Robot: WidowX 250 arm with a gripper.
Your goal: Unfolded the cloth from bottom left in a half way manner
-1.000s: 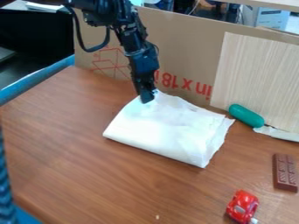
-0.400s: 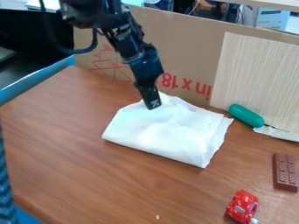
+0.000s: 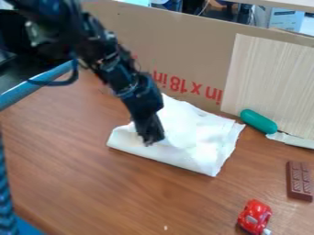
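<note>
The black gripper (image 3: 151, 141) hangs over the left part of the white cloth (image 3: 195, 137), close to its front left edge. The cloth lies folded on the wooden table, with slightly wrinkled layers and loose edges at its right side. Its left corner points toward the left of the table. The gripper and forearm hide part of the cloth's left and back left area. Whether any cloth is caught in the gripper cannot be made out.
A green capsule-shaped object (image 3: 258, 121) lies behind the cloth's right side, against a light wooden board (image 3: 270, 82). A brown chocolate bar (image 3: 299, 181) and a red toy car (image 3: 255, 216) sit at the right. Cardboard (image 3: 190, 50) stands along the back.
From the cloth's back left edge, the gripper has come forward across the cloth toward its front left edge. The arm now covers more of the cloth's left side, whose surface looks shifted.
</note>
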